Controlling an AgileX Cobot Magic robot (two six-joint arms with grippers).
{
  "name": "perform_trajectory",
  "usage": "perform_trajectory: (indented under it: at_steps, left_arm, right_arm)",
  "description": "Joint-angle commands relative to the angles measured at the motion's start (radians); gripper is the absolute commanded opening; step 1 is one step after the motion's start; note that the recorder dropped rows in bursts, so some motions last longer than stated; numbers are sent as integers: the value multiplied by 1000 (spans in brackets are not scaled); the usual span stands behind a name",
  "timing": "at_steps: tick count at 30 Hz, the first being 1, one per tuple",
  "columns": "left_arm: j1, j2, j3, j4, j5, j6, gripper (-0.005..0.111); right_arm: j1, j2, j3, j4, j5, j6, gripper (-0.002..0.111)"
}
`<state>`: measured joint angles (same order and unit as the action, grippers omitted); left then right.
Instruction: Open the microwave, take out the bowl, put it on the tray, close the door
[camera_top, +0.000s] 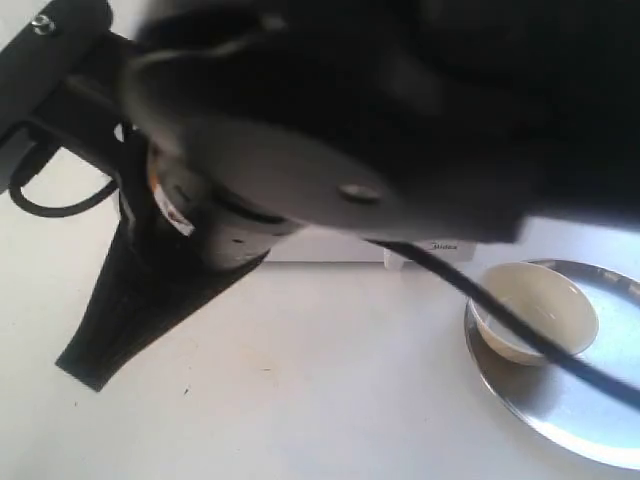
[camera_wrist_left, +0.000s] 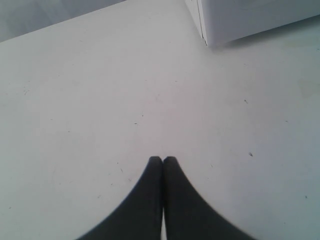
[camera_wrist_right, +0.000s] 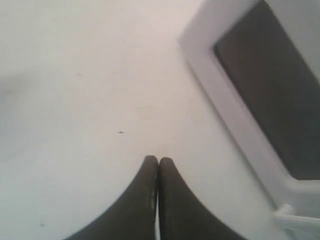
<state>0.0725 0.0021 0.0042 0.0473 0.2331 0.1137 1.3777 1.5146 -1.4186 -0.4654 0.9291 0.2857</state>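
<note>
The cream bowl sits inside the silver tray at the right of the table. Only a low white strip of the microwave shows under a dark blurred arm that fills the top of the exterior view. My left gripper hangs shut and empty over bare table at the left; its wrist view shows the shut gripper and a white corner of the microwave. My right gripper is shut and empty above the table, beside the door with its dark window.
A black cable crosses in front of the bowl in the exterior view. The white table lies between my left gripper and the tray. A small white part sticks out near the door's corner.
</note>
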Motion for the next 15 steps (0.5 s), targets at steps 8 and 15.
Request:
perform_trajectory:
  at_steps: [8, 15]
  left_arm:
    - [-4, -2, -4, -3, -1, -5, 0]
    - [-4, -2, -4, -3, -1, -5, 0]
  right_arm:
    - [-521, -620, 849, 289, -817, 6, 0]
    - [-891, -1189, 1267, 289, -915, 6, 0]
